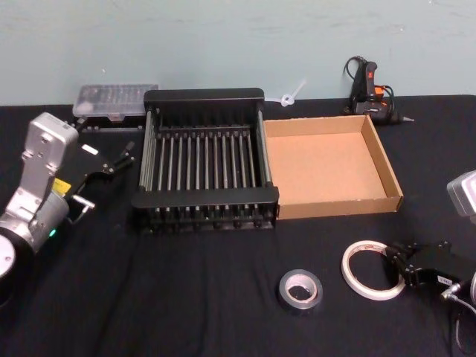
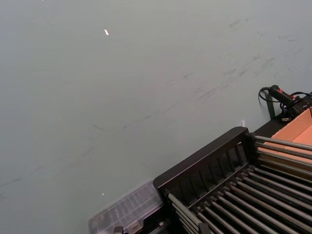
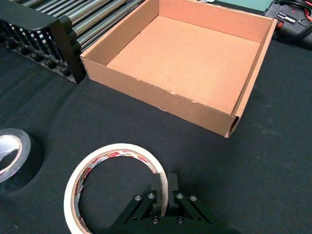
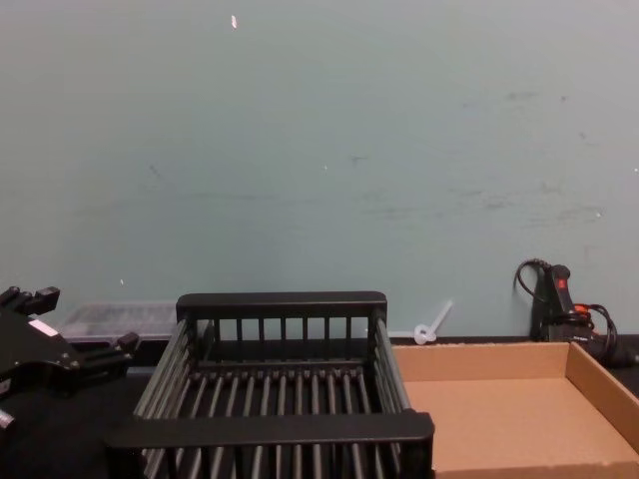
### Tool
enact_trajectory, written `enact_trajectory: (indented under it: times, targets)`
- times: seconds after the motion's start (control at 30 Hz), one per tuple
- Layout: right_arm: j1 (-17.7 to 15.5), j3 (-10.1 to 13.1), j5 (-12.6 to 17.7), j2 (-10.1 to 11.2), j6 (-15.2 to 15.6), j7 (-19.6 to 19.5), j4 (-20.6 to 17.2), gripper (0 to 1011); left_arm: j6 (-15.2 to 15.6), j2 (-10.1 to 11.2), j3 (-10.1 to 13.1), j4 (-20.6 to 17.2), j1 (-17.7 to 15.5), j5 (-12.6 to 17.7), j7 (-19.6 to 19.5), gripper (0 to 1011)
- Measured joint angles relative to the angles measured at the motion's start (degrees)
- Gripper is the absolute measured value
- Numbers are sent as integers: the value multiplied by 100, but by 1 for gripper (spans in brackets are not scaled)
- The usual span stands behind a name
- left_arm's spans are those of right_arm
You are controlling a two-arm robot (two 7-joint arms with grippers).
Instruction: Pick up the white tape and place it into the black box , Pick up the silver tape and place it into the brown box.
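Note:
The white tape (image 1: 351, 262) lies flat on the black table at the front right, its printed inner face showing in the right wrist view (image 3: 117, 149). My right gripper (image 1: 392, 266) is shut on the ring's right-hand wall, one finger inside and one outside (image 3: 165, 184). The silver tape (image 1: 300, 303) rests to its left, apart from it (image 3: 30, 157). Behind them stand the black box (image 1: 204, 96) and, touching its right side, the brown box (image 1: 338, 207), both with nothing inside. My left gripper (image 1: 108, 177) hovers open left of the black box (image 4: 280, 304).
A clear plastic case (image 1: 115, 100) sits behind the black box's left corner. A black and orange hand tool (image 1: 370, 88) with a cable and a white plastic piece (image 1: 291, 97) lie along the back edge by the wall.

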Motion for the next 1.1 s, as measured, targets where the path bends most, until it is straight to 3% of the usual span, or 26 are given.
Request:
enact_trajectory:
  times: [0.53, 0.87, 1.1]
  targets:
    - [0, 0, -2, -1, -15, -1, 0, 82, 0, 0, 0, 0, 0, 0, 0, 1002]
    - [-17, 88, 8, -42, -245, -2, -142, 81, 0, 0, 0, 0, 0, 0, 0, 1002]
    - [175, 102, 48, -181, -455, 10, -201, 81, 0, 0, 0, 0, 0, 0, 0, 1001]
